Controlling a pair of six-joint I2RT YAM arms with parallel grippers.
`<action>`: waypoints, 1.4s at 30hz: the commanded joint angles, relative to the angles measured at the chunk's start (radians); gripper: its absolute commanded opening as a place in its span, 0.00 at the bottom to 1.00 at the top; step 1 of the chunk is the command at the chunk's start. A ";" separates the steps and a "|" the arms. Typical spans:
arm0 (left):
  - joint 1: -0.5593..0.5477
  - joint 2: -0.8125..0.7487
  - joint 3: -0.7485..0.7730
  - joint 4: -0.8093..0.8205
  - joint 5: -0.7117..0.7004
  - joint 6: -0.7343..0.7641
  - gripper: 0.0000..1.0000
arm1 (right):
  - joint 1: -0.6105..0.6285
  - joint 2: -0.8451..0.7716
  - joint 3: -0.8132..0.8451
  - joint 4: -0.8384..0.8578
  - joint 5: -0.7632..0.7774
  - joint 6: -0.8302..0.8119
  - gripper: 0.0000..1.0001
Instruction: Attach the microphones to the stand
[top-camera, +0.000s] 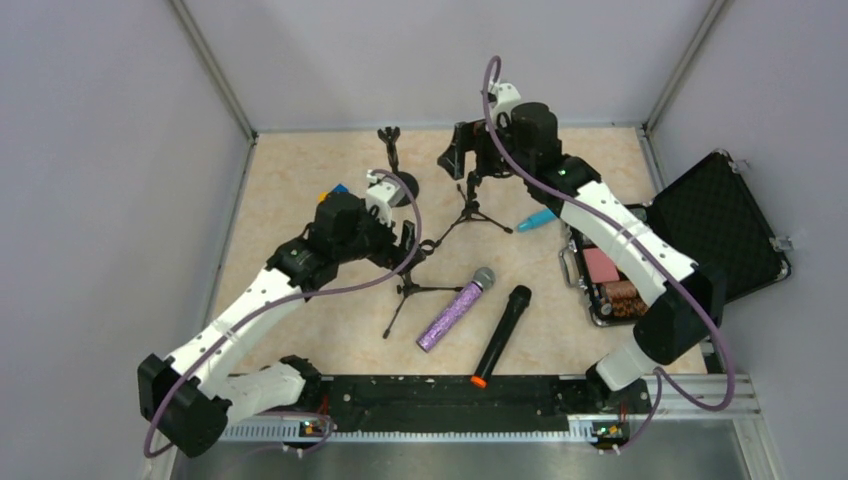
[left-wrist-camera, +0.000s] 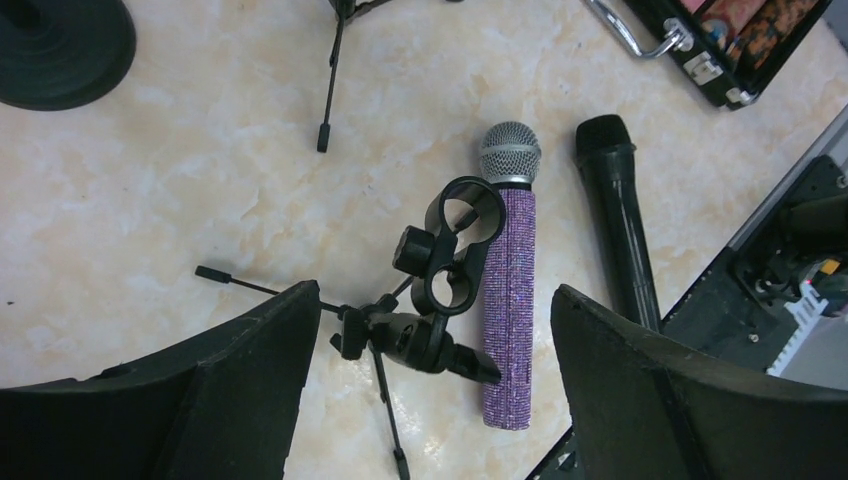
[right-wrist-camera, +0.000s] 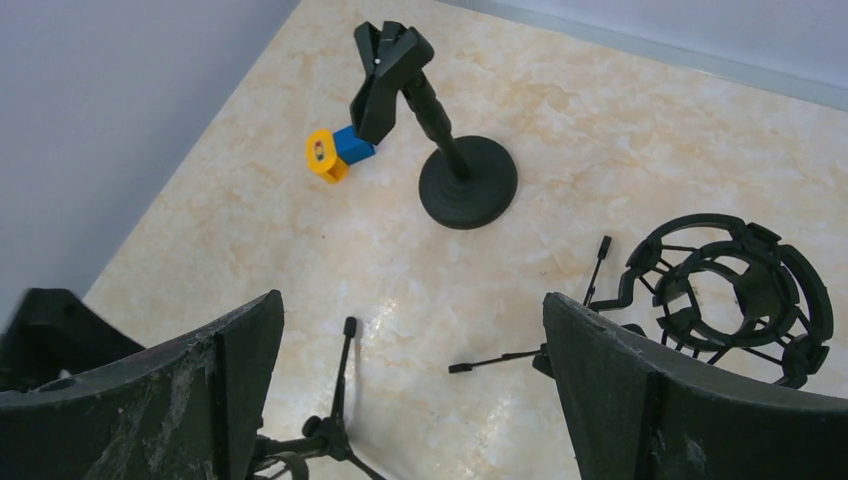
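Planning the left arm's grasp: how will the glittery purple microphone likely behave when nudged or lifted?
The purple microphone is a rigid-looking cylinder lying flat, so a nudge would probably roll it. Its silver grille end looks wider, so a mid-body grip may tip head-down. The glittery surface looks rough, likely not slippery.

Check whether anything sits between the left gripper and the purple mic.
Yes. In the left wrist view the open left gripper hangs over the small tripod stand's ring clip, which overlaps the left side of the purple mic. The mic's right side looks free, with a gap to the black mic.
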 joint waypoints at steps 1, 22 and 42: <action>-0.075 0.067 0.044 0.045 -0.113 0.034 0.89 | -0.016 -0.079 -0.039 0.074 -0.044 0.035 0.99; -0.147 0.153 0.111 -0.003 -0.570 0.015 0.00 | -0.039 -0.120 -0.088 0.053 -0.045 0.018 0.99; 0.151 0.125 0.148 0.005 -0.560 -0.074 0.00 | -0.058 -0.175 -0.182 0.033 0.001 -0.001 0.99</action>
